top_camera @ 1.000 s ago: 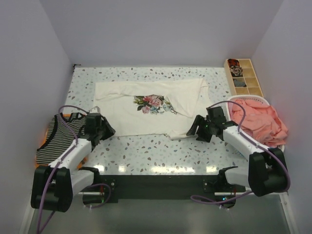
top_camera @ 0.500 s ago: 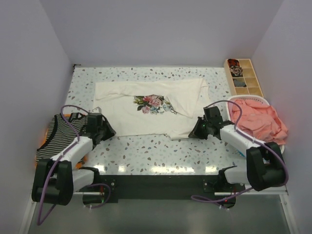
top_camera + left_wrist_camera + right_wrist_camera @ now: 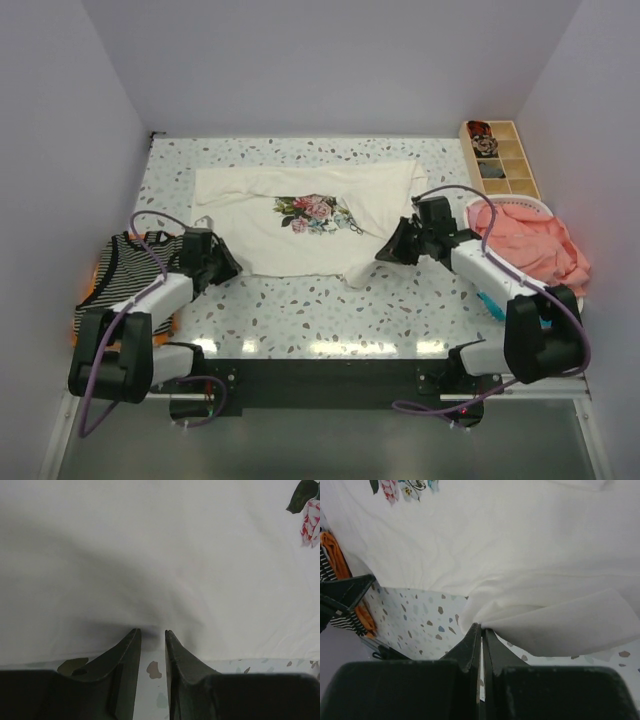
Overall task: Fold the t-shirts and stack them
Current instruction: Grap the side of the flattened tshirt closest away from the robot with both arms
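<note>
Speckled tabletop (image 3: 330,310) carries the cream t-shirt (image 3: 260,235), spread print-up at centre. My right gripper (image 3: 481,628) is clamped on a gathered fold of its near hem. My left gripper (image 3: 152,631) sits at the hem's left end, fingers narrowly apart, tabletop visible between them. Striped t-shirt (image 3: 120,285) lies far left, coral-pink t-shirt (image 3: 530,245) far right

A bare strip of worktop (image 3: 330,305) is left open along the near edge, and a narrower one by the far wall. The middle is covered by the cream t-shirt (image 3: 290,240). The left edge is blocked by the striped t-shirt (image 3: 118,275), the right by the coral-pink t-shirt (image 3: 535,250) heaped in a white basket (image 3: 520,203), with the wooden tray (image 3: 515,165) behind it.
</note>
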